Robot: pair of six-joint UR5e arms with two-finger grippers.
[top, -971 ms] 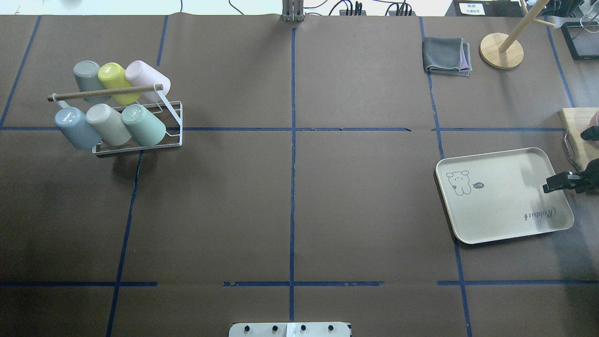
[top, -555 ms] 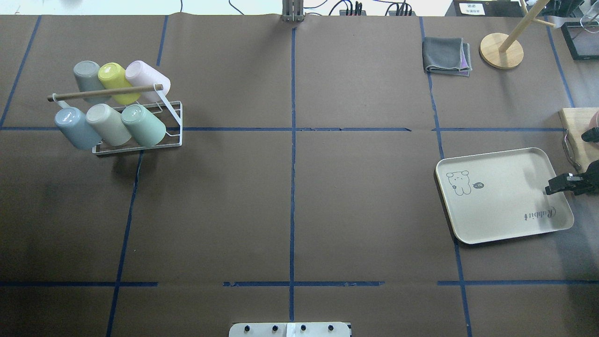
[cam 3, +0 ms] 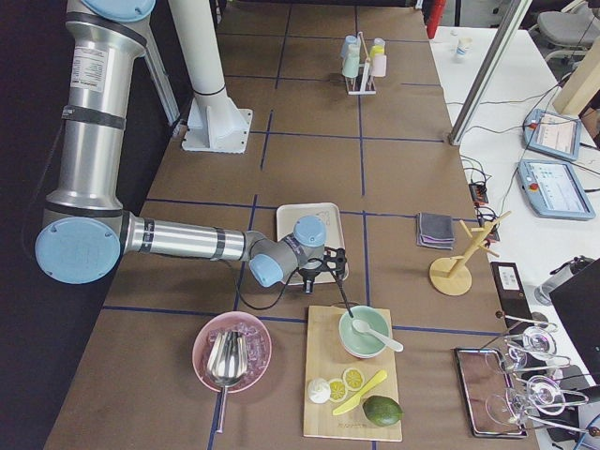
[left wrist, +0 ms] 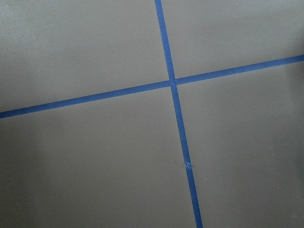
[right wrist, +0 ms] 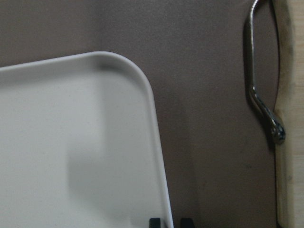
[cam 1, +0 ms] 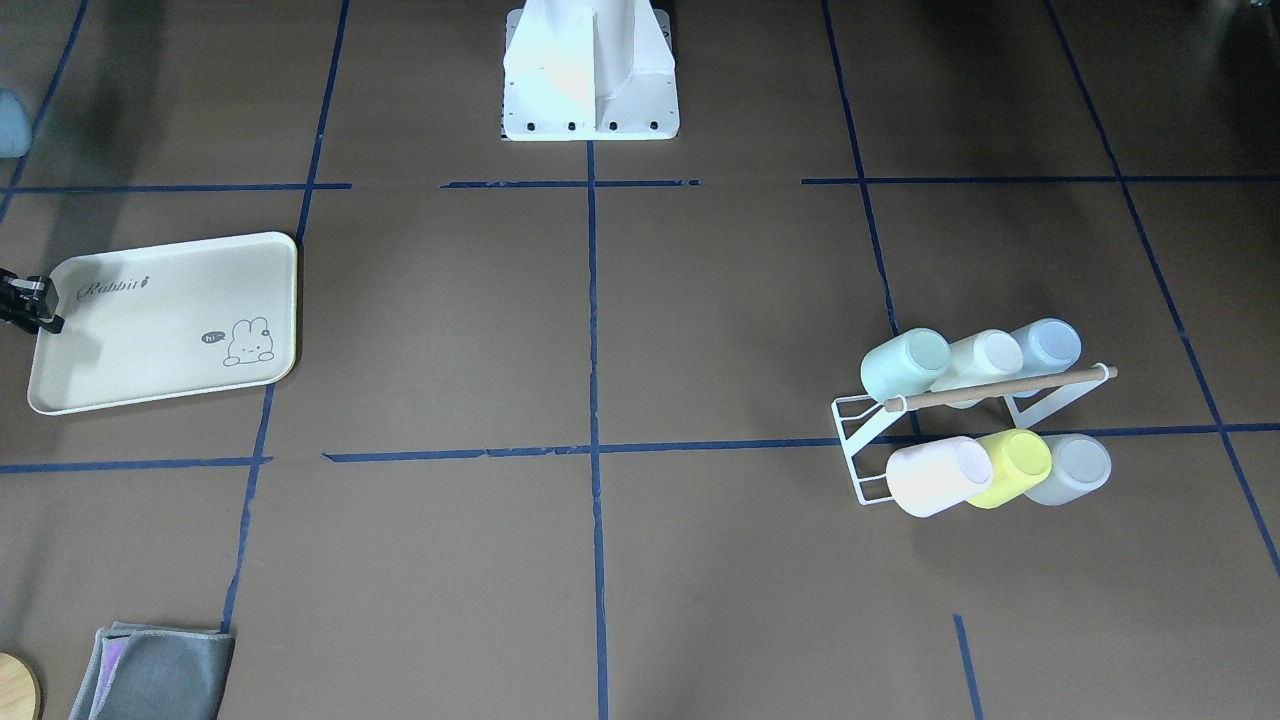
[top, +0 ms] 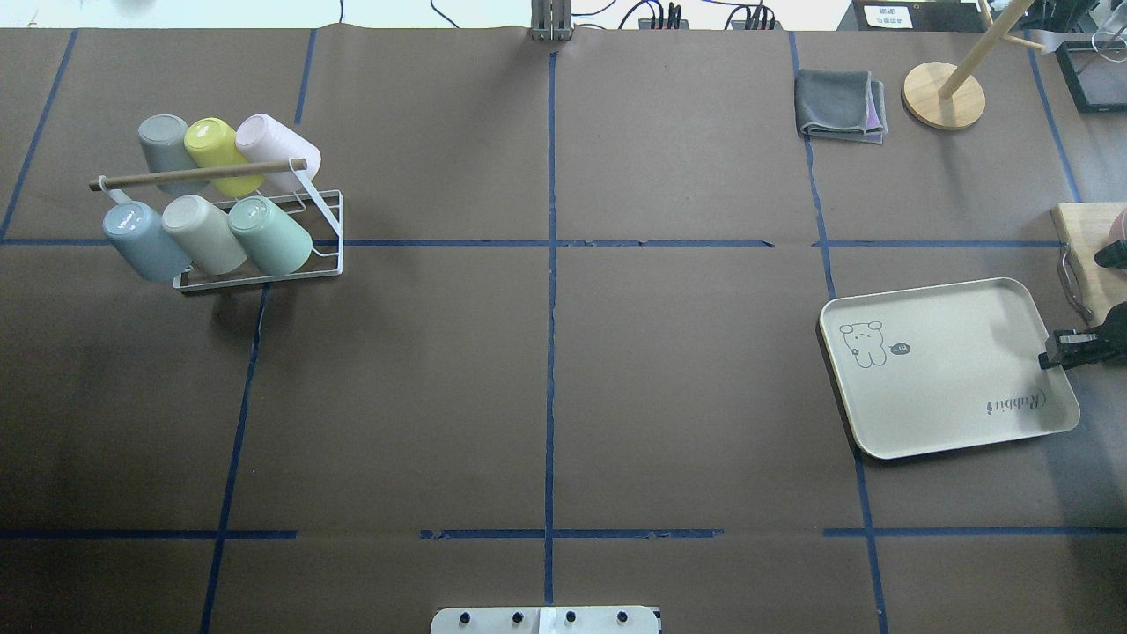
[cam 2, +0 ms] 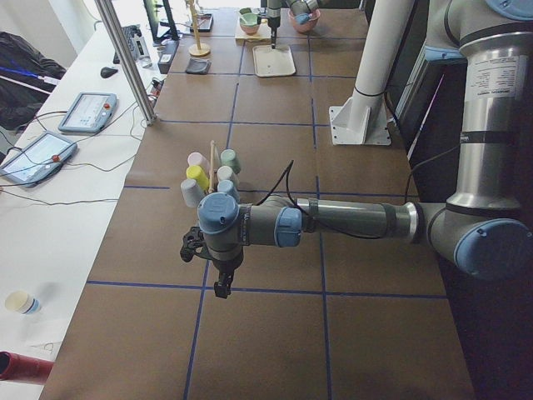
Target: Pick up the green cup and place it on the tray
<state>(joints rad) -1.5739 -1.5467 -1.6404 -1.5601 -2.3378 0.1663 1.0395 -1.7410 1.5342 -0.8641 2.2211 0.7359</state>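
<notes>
The green cup [top: 268, 234] lies tilted on the white wire rack [top: 324, 231] at the table's far left, as the rightmost cup of the near row; it also shows in the front view [cam 1: 905, 363]. The cream tray [top: 946, 387] lies flat at the right with nothing on it [cam 1: 150, 345]. My right gripper [top: 1054, 351] hovers over the tray's right rim [right wrist: 154, 123], its two dark tips on either side of it, partly open and closing, holding nothing yet. My left gripper [cam 2: 221, 286] shows only in the left side view, over bare table short of the rack; I cannot tell whether it is open or closed.
Several more pastel cups sit on the rack, among them a yellow cup [top: 214, 151] and a blue cup [top: 139, 239]. A folded grey cloth [top: 839, 106] and a wooden stand [top: 943, 95] are at the far right. A cutting board [top: 1085, 251] lies right of the tray.
My right gripper has partly closed at the tray's right rim. The tray, rack and cups have not moved.
</notes>
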